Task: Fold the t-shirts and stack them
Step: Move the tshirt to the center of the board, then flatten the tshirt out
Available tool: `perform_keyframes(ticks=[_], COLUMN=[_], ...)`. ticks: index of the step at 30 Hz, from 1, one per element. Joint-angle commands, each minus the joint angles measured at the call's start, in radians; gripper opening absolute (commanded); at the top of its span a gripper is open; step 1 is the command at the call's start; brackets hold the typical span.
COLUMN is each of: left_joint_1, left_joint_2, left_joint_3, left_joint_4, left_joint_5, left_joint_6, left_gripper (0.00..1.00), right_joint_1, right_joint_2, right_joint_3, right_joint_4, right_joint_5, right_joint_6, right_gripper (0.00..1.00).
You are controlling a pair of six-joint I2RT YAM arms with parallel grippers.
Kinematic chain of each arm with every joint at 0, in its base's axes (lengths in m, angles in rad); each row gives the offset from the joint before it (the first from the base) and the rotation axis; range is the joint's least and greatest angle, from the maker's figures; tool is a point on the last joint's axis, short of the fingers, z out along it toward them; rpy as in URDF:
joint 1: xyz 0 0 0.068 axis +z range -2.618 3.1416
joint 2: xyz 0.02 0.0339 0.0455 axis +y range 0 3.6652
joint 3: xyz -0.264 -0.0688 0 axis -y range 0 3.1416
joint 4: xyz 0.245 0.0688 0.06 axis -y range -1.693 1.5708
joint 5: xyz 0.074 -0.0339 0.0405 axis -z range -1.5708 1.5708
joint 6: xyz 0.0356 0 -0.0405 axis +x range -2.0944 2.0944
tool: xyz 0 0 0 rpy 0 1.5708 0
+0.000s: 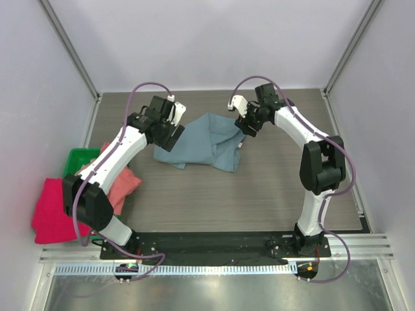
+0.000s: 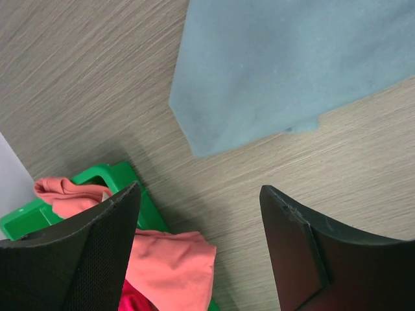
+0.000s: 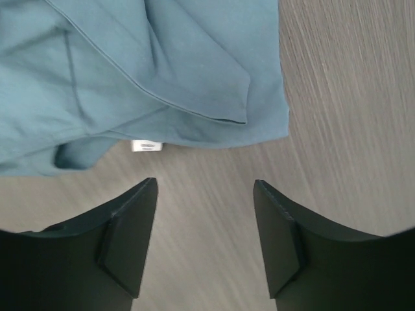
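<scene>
A slate-blue t-shirt (image 1: 204, 142) lies crumpled on the wooden table between my two arms; its flat corner (image 2: 279, 71) fills the top of the left wrist view and its folds and white label (image 3: 146, 146) the top of the right wrist view. A salmon-pink t-shirt (image 1: 120, 184) hangs out of the green bin. A crimson-pink t-shirt (image 1: 52, 210) lies at the far left. My left gripper (image 1: 170, 133) (image 2: 200, 194) hovers open at the blue shirt's left edge, holding nothing. My right gripper (image 1: 246, 126) (image 3: 206, 188) is open over bare table just off the shirt's right edge.
The green plastic bin (image 1: 79, 159) (image 2: 110, 175) stands at the table's left edge, under my left arm. White walls and metal posts close in the back and sides. A metal rail (image 1: 214, 249) runs along the near edge.
</scene>
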State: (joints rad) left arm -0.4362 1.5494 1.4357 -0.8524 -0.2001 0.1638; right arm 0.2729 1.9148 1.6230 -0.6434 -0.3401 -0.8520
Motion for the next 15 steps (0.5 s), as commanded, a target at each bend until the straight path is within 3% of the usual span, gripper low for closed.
perform_keyframes(ticks=[1, 8, 15], left_joint_1=[0.007, 0.030, 0.050], left_joint_2=[0.006, 0.064, 0.081], left_joint_3=[0.055, 0.104, 0.117], left_joint_4=[-0.024, 0.001, 0.013], left_joint_5=[0.028, -0.047, -0.048], left_joint_6=[0.005, 0.046, 0.051], left_gripper=[0.75, 0.76, 0.76], right_joint_1=[-0.021, -0.052, -0.058], right_joint_2=[0.010, 0.076, 0.090], right_joint_3=[-0.025, -0.014, -0.015], right_joint_4=[0.148, 0.151, 0.137], right_joint_5=[-0.011, -0.080, -0.119], right_joint_6=[-0.202, -0.488, -0.616], right_gripper=[0.65, 0.60, 0.58])
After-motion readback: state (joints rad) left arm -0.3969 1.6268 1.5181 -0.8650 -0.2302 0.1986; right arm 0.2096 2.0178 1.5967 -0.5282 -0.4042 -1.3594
